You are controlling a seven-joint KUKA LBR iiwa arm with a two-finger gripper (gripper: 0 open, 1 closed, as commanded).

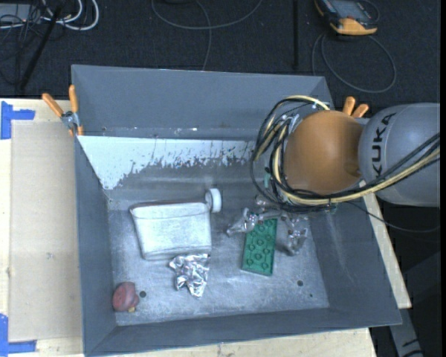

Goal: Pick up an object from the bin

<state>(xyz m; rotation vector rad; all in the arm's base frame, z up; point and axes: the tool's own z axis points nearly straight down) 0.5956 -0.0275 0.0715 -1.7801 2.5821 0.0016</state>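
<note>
Hanging low over the floor of the grey bin, the claw sits beneath the arm's orange cover with its fingers spread apart, released and gripping nothing; a green studded plate lies flat right under it, its upper end between the two fingers and the rest running out from the claw toward the bin's near wall; the plate's long axis points away from the claw, slightly tilted, so the line from finger to finger crosses its narrow width, which I judge to be the relation the coming move turns on: a short descent and a squeeze across the short side should catch it; whether either finger already touches the plate I cannot tell; one finger stands just beside the plate's left edge in the view, the other a little off its right edge, so the plate looks somewhat off-centre in the gap; away from the arm's side of the claw lie a white box with a small white cap at its corner, crumpled foil near the plate, and, well apart, a reddish lump.
</note>
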